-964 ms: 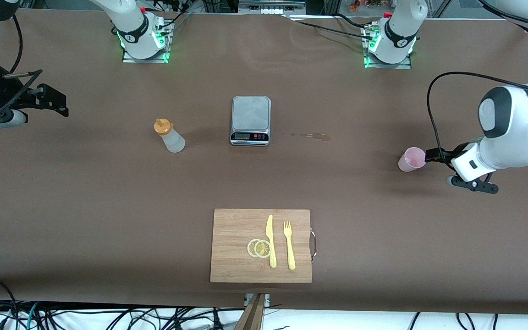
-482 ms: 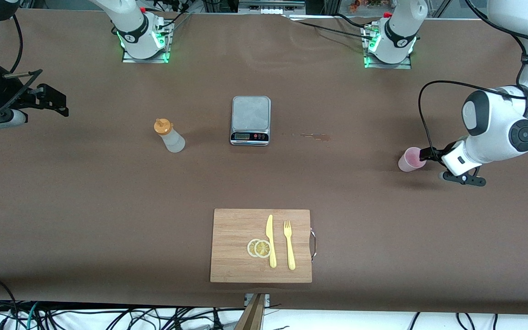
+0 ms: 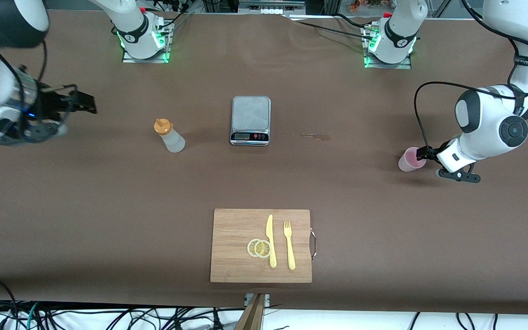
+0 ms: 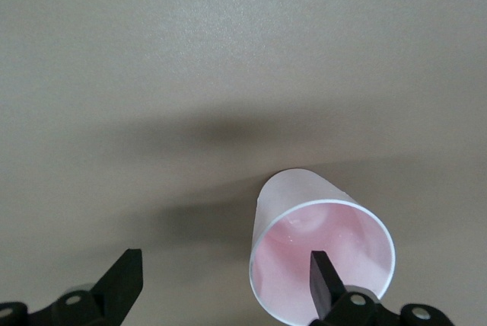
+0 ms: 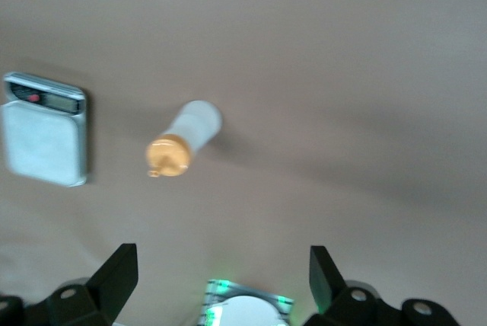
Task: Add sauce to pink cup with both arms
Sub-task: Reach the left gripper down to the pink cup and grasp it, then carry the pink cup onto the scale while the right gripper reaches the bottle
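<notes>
The pink cup [image 3: 410, 159] stands upright on the brown table toward the left arm's end. My left gripper [image 3: 422, 155] is open at the cup's rim. In the left wrist view one fingertip [image 4: 319, 276] is over the cup's mouth [image 4: 335, 238] and the other is outside, with one cup wall between them [image 4: 226, 259]. The sauce bottle [image 3: 169, 136], whitish with an orange cap, stands toward the right arm's end, beside the scale. My right gripper [image 3: 85, 103] is open and empty in the air, apart from the bottle. The right wrist view [image 5: 222, 254] shows the bottle [image 5: 183, 139] ahead.
A grey kitchen scale [image 3: 250, 119] sits mid-table, also in the right wrist view [image 5: 42, 132]. A small brown stain [image 3: 315, 135] lies beside it. A wooden cutting board [image 3: 234, 224], nearer the front camera, holds lemon slices [image 3: 259, 248], a yellow knife [image 3: 271, 240] and a fork [image 3: 288, 245].
My left gripper has come down to the pink cup's rim, still open. My right arm has swung in from the table's end toward the sauce bottle.
</notes>
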Robot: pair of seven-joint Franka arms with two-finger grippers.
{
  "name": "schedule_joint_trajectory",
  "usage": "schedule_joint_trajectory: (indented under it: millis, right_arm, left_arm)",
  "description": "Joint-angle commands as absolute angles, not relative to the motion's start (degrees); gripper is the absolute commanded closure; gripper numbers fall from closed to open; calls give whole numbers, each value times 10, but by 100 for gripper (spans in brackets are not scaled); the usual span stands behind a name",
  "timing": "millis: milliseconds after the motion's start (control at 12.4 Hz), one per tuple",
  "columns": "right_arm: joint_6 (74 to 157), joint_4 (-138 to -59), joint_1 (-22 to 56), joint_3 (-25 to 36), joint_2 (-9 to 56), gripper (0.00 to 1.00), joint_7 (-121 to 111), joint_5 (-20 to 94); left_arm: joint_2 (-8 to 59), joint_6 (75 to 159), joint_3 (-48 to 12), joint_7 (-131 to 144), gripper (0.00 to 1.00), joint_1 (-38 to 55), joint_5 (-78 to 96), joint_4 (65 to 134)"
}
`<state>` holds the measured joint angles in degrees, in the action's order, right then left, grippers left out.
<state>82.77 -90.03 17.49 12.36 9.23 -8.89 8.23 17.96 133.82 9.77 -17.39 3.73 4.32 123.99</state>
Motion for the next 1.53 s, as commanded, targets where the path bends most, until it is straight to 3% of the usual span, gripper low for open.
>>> schedule_joint_trajectory:
  millis: [0, 161, 402, 482, 562, 1124, 1446]
  right_arm:
    - [809, -876, 171, 127, 84, 0, -257, 118]
    - [831, -878, 164, 146, 83, 0, -483, 162]
    - [824, -895, 157, 196, 89, 0, -645, 222]
    - [823, -898, 154, 198, 91, 0, -676, 230]
    - [819, -906, 133, 198, 92, 0, -714, 242]
    - [807, -994, 63, 196, 139, 0, -939, 350]
    - [809, -1025, 33, 194, 207, 0, -1106, 412]
  left_arm:
    - [166, 1363, 98, -178, 5, 41, 54, 1266]
    - [167, 1363, 98, -175, 23, 48, 55, 1266]
    - [168, 1360, 97, -160, 76, 55, 54, 1263]
    - [171, 1360, 95, -160, 91, 55, 54, 1261]
    - [172, 1360, 95, -161, 100, 56, 54, 1260]
    - [152, 1334, 78, -143, 100, 99, 82, 1216]
    - [141, 1239, 39, 2, 100, 184, 91, 1134]
